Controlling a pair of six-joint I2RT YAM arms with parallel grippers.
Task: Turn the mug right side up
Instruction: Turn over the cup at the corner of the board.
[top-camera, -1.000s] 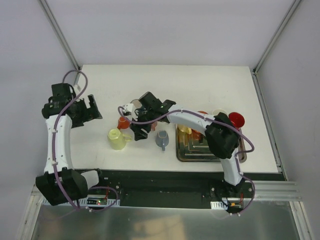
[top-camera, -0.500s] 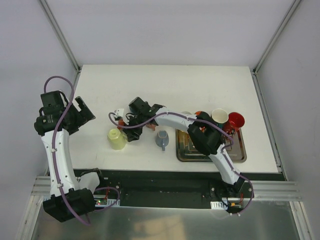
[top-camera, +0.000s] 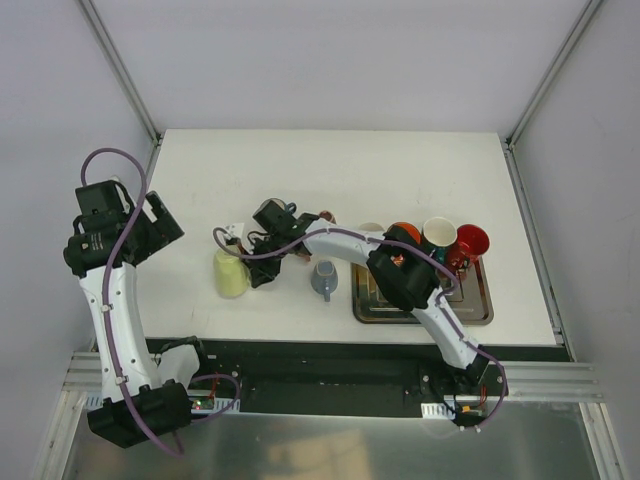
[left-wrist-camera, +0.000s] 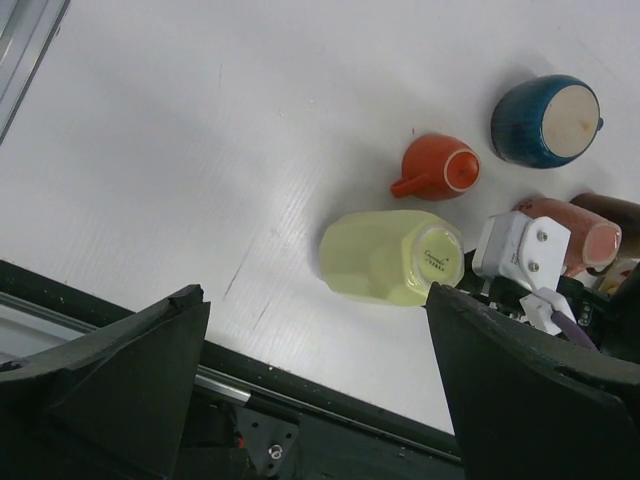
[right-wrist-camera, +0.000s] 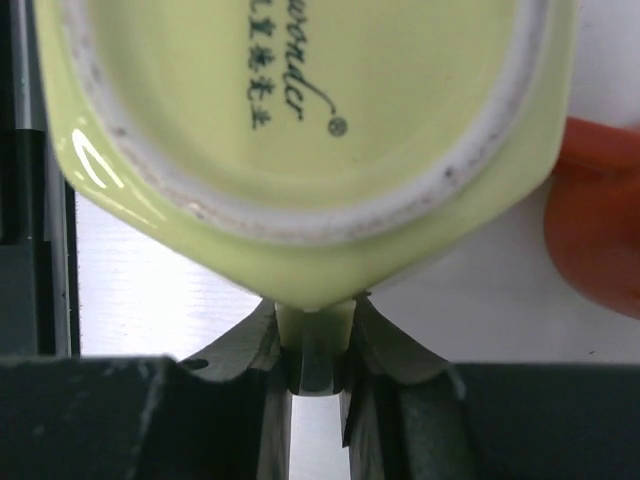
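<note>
Yellow mug, handle pinched in the right gripper; left gripper gapes wide.

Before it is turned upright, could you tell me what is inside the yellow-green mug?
I cannot tell. The yellow-green mug stands upside down; only its outer wall and printed base show. Its mouth faces away, so the interior is hidden. The right end effector pinches its handle.

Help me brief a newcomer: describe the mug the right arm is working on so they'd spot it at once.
Start at the white table and look left of the metal tray, past the dark blue mug. The pale yellow-green mug stands upside down there, its handle pinched in the right gripper's jaws. Only it is faceted and yellow-green, with printed writing on its base.
</note>
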